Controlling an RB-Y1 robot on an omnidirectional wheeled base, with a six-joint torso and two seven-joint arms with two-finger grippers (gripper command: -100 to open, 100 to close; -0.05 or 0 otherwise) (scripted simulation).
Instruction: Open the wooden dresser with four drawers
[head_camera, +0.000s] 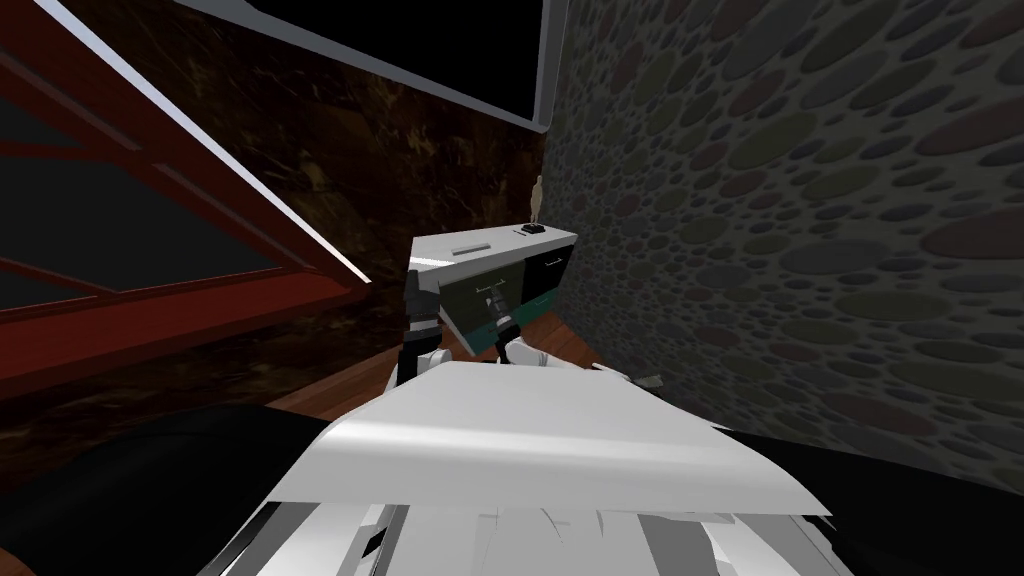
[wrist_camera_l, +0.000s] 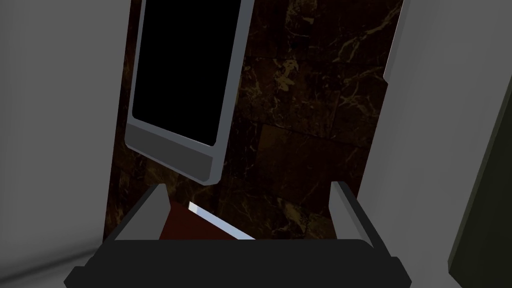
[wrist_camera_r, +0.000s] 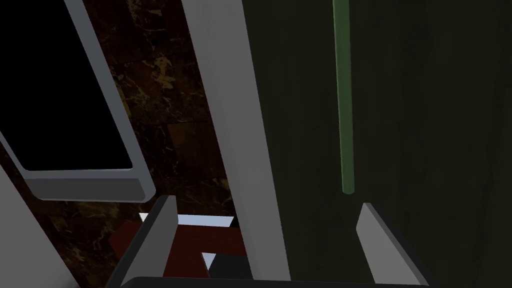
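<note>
The dresser (head_camera: 470, 250) stands just ahead of me in the middle of the scene, its right end against the pebbled wall (head_camera: 800, 200) and the dark marbled wall (head_camera: 330, 170) beyond it. It has a white top over dark olive, black and teal fronts, with a small dark thing (head_camera: 532, 229) and a pale figurine (head_camera: 538, 200) at its far right corner. The step in hand looks like the reach for a handle, with no drawer pulled yet. The right gripper (wrist_camera_r: 266, 204) is close up against an olive drawer front (wrist_camera_r: 425, 125), its fingers spread wide and holding nothing. The green bar handle (wrist_camera_r: 344, 100) runs away from it, its near end just inside the line of one finger (wrist_camera_r: 380, 235) and apparently untouched. The left gripper (wrist_camera_l: 249, 186) hangs by the dresser's left end, facing the marbled wall, also wide open and empty. Next, I judge, the right hand must advance and centre itself so the bar lies squarely between the fingers, close firmly on it, then pull straight back toward me. A grip taken off-centre near the bar's end could slip.
</note>
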